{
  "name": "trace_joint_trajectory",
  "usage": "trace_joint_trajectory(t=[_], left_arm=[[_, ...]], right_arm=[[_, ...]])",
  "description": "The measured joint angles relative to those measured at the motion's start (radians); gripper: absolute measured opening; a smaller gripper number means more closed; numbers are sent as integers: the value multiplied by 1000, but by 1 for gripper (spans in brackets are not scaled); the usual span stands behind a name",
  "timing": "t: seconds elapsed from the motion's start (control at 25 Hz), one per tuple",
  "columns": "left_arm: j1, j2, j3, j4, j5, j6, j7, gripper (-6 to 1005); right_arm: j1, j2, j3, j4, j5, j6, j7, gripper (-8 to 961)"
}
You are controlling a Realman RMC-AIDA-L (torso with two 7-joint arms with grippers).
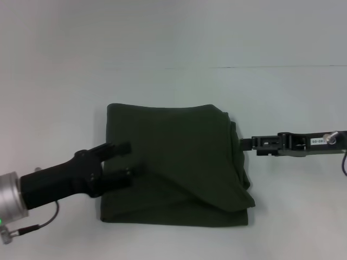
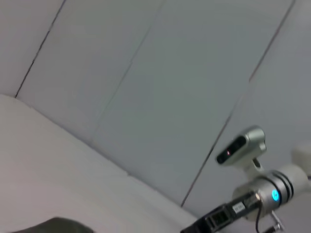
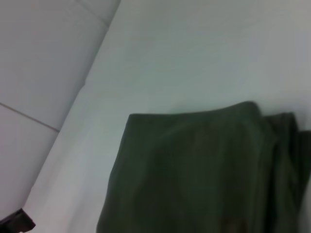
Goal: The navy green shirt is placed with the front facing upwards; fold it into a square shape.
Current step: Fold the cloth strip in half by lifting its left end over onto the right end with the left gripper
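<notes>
On the tabletop [image 1: 162,43] the shirt [image 1: 173,162] lies folded nearly square; left end effector [image 1: 127,162] gapes over its edge, right end effector [image 1: 246,144] beside it, grip unclear.

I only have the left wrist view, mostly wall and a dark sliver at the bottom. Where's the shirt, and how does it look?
Observer: In the head view, the navy green shirt lies folded into a rough square mid-table.
Operator: Where's my left gripper?
Observer: The left gripper is over the shirt's left edge, jaws open, with no cloth between them.
Operator: And the right one?
Observer: The right gripper points at the shirt's right edge, where the layers sit bunched and uneven.
</notes>
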Motion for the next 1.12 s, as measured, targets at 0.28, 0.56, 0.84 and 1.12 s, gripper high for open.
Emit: trace_joint_trajectory(t=[0.28, 0.56, 0.84, 1.12], left_arm=[[22, 5, 4, 56, 35, 3, 8, 887], [23, 8, 3, 62, 43, -1, 20, 886], [25, 13, 2, 69, 49, -2, 21, 886], [24, 14, 2, 68, 50, -4, 29, 886]], right_arm=[[29, 6, -24, 47, -1, 59, 18, 899], [39, 42, -44, 74, -1, 146, 15, 899], [50, 69, -82, 102, 0, 210, 8, 900], [52, 74, -80, 102, 8, 203, 7, 900]])
